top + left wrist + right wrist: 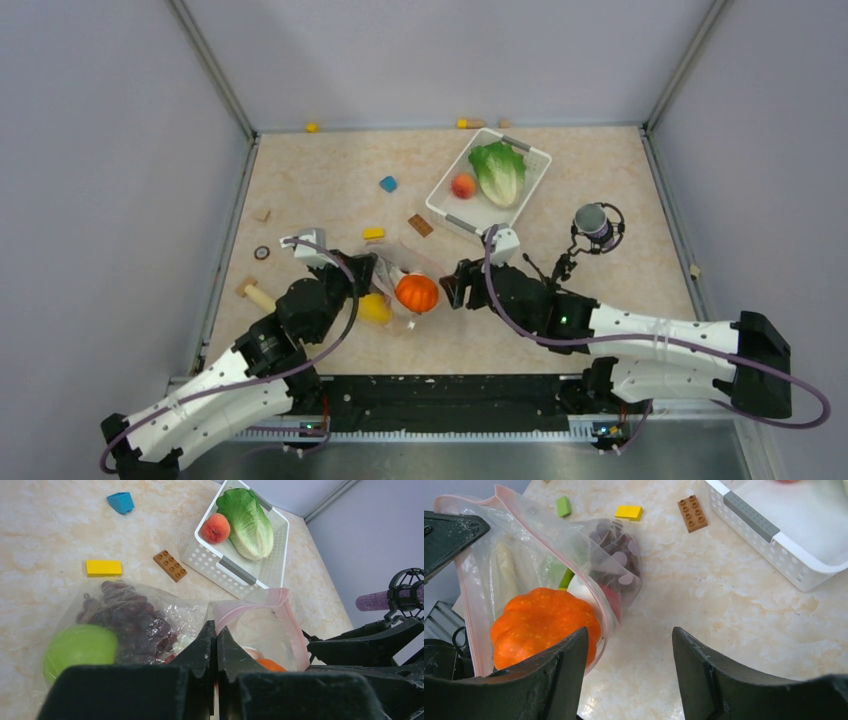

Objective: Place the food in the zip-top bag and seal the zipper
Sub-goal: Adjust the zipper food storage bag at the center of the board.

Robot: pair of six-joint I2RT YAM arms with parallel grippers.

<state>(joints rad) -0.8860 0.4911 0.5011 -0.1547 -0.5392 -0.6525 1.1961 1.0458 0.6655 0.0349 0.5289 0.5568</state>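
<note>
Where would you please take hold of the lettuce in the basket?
Across its pale ribbed middle, coming from straight above: the lettuce lies flat lengthwise in the white basket, whose walls block the sides, and the peach sits close beside it.

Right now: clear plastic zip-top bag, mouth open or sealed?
Open. The clear plastic bag's pinkish zipper strip gapes wide, with the ribbed orange toy in the gap; left claw pinches its rim.

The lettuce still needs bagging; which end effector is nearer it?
Right. The right end effector, open, sits near-side of the lettuce; the left end effector, shut on the bag, is farther left.
</note>
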